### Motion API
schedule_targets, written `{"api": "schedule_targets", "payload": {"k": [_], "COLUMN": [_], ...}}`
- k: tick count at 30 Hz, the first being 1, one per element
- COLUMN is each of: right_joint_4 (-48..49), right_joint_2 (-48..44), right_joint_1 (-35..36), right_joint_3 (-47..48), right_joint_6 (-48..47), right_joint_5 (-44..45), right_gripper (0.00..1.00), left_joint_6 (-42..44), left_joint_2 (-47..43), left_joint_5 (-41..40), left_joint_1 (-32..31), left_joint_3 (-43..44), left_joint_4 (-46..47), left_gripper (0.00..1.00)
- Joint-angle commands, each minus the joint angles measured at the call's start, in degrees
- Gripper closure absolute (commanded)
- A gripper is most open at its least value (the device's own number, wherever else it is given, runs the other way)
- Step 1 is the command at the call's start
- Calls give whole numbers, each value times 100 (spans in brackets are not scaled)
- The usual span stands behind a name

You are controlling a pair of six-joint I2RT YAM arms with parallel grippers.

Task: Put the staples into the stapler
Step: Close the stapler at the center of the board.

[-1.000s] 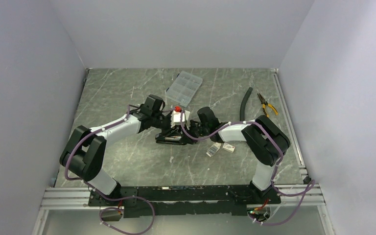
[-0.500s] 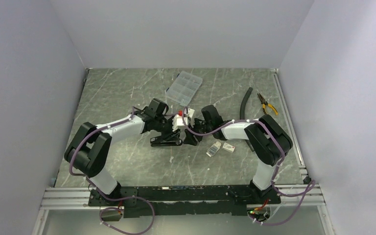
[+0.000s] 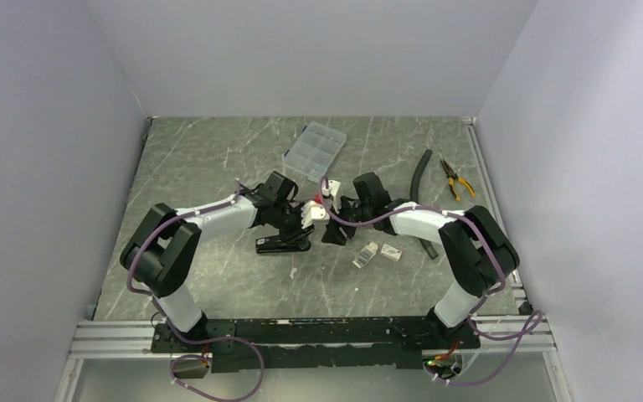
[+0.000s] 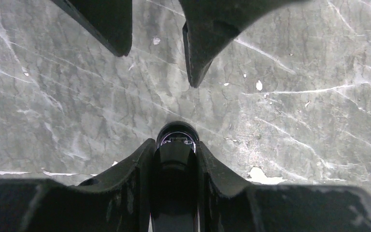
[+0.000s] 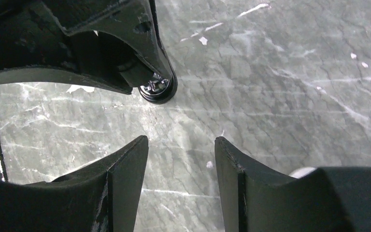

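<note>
pinches the rounded black nose of the stapler [image 4: 176,164] between the two fingers of the left tool [image 4: 174,145], shut firmly on it, out in the middle of the grey marbled table [image 3: 192,159]. shows a small metal face at the very tip of that nose in the left wrist view, pointing toward the right tool [image 5: 181,145]. from above, reads as a dark bar running left from the grip. cannot tell whether its base rests on the table or hangs just over it.

holds the right tool about half open, with nothing between its fingers but bare table. tips face the stapler's nose, close to it but not touching.

finds the staple box [image 3: 367,254] lying on the table in two white pieces, just right of the right tool and a touch nearer, with the second piece [image 3: 391,253] right beside the first. too small from up here to make out any silvery strips inside. spots one tiny pale sliver [image 3: 291,272] on the table just near of the stapler, too small to name.

picks out the clear compartment case [image 3: 314,151] at the far middle, apart from both tools. over on the far right, a black hose [image 3: 421,176] and, just beside it, orange-handled pliers [image 3: 455,178].
</note>
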Motion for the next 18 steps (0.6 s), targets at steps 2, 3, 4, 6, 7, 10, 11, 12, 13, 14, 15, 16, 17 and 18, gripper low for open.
{"api": "schedule_targets", "payload": {"k": [2,3,4,6,7,10,11,12,13,14,15,16,17,18], "right_joint_4": [-207,-206,-206,-361,-397,-511,-540,-565,-590,-606,-613,-637,-669,-692], "right_joint_2": [-486,-538,-579,-688,-721,-843,-894,-938,-989,-1034,-1078,-1113,-1143,-1166], "right_joint_1": [-116,-151,-185,-253,-292,-377,-397,-429,-471,-506,-545,-596,-631,-667], "right_joint_3": [103,92,81,82,80,97,102,103,92,86,82,85,94,101], "right_joint_6": [-225,-211,-199,-209,-218,-256,-270,-275,-269,-267,-268,-282,-299,-316], "right_joint_5": [-128,-152,-174,-194,-207,-213,-217,-228,-242,-259,-271,-278,-282,-283], "right_gripper": [44,44,44,45,45,46,46,46,46,47,47,47,47,47], "left_joint_6": [-226,-230,-230,-200,-189,-169,-165,-160,-144,-136,-136,-139,-142,-139], "left_joint_2": [269,289,313,357,380,450,483,515,550,589,607,606,588,543], "left_joint_5": [-261,-294,-328,-445,-483,-596,-639,-694,-736,-768,-778,-777,-772,-770], "left_joint_1": [-148,-169,-183,-233,-263,-336,-355,-375,-407,-420,-427,-428,-430,-431], "left_joint_3": [255,261,269,271,271,309,320,338,362,397,428,436,433,418], "left_joint_4": [-377,-397,-415,-438,-444,-505,-516,-535,-580,-633,-676,-692,-690,-664], "left_gripper": [97,97,97,97,97,97,97,97,97,97,95,92,88,85]}}
